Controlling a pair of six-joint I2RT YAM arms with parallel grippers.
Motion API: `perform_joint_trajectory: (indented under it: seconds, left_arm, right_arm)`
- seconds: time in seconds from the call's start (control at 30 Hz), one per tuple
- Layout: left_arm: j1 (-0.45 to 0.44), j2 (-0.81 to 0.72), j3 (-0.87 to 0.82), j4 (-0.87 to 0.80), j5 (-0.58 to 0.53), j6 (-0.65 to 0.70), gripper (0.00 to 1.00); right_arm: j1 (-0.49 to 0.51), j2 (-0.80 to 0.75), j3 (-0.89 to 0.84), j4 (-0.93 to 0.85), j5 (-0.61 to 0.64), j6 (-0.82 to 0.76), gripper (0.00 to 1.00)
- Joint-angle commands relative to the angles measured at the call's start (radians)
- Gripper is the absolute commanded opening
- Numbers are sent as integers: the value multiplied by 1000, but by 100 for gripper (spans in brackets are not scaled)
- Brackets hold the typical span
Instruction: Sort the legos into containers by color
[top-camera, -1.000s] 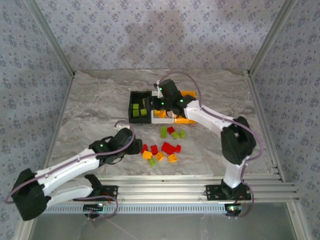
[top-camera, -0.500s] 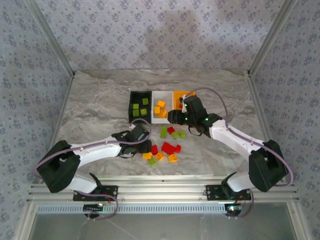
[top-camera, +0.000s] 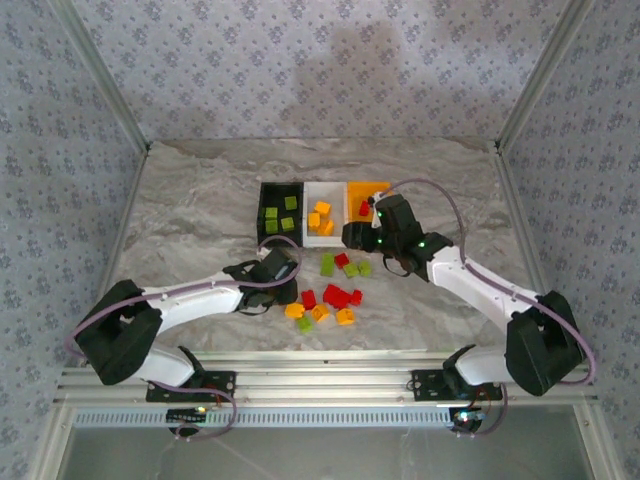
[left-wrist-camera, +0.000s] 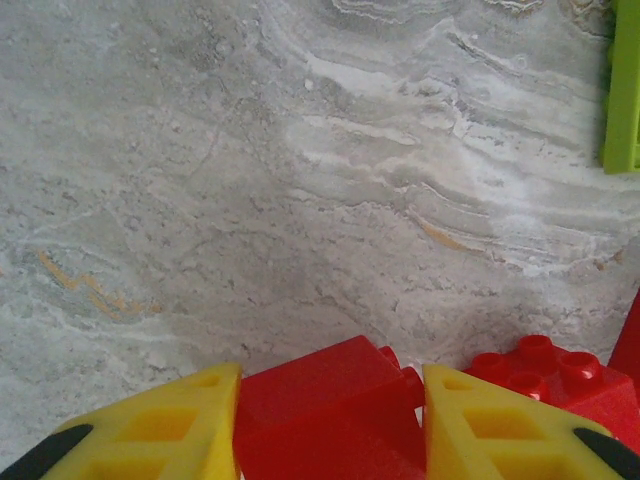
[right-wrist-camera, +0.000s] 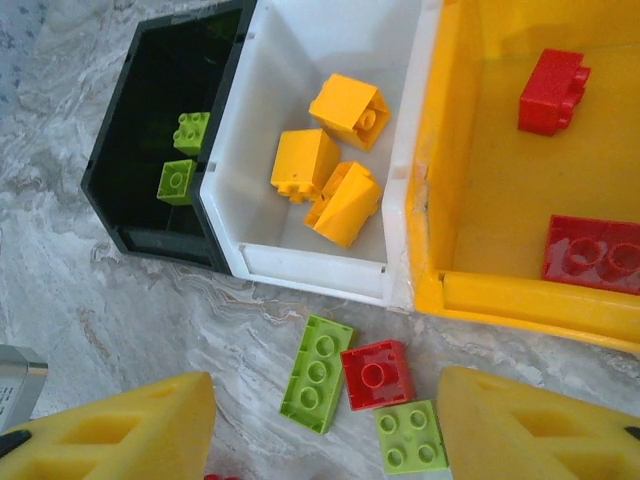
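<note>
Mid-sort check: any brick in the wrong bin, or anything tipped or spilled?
Nothing stands out. The black bin holds green bricks, the white bin orange-yellow bricks, the orange-yellow bin red bricks; all three stand upright in a row. Loose bricks lie unsorted on the table.

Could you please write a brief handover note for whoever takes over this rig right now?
Left gripper: jaws against both sides of a red plastic brick resting on the marble-patterned table.
Right gripper: open, empty, above the loose bricks before the bins.
Done: green bricks in the black plastic bin, three orange-yellow bricks in the white plastic bin, two red bricks in the orange-yellow plastic bin.
Left: roughly a dozen red, green and orange-yellow pieces to sort.
</note>
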Motion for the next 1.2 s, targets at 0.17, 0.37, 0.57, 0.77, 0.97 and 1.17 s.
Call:
perform_joint_trajectory:
  seconds: [0.17, 0.37, 0.57, 0.77, 0.97, 1.17]
  left_arm:
    - [3, -80, 114, -131, -14, 48, 33]
    - [3, 36, 356, -140, -14, 138, 33]
    - [5, 320, 723, -119, 38, 231, 32]
    - [24, 618, 1112, -211, 57, 300, 30]
    - [32, 832, 1406, -314, 55, 326, 33]
    - [31, 971, 1631, -381, 96, 306, 46]
  right_arm:
    - [-45, -112, -66, -36, 40, 27, 62]
    - [-90, -197, -145, -64, 52, 47, 62]
    - [-132, -276, -217, -109, 53, 58, 62]
    - [-158, -326, -268, -144, 41, 60, 63]
    - [-167, -337, -303, -142, 12, 69, 64]
    - [-172, -331, -312, -128, -26, 67, 68]
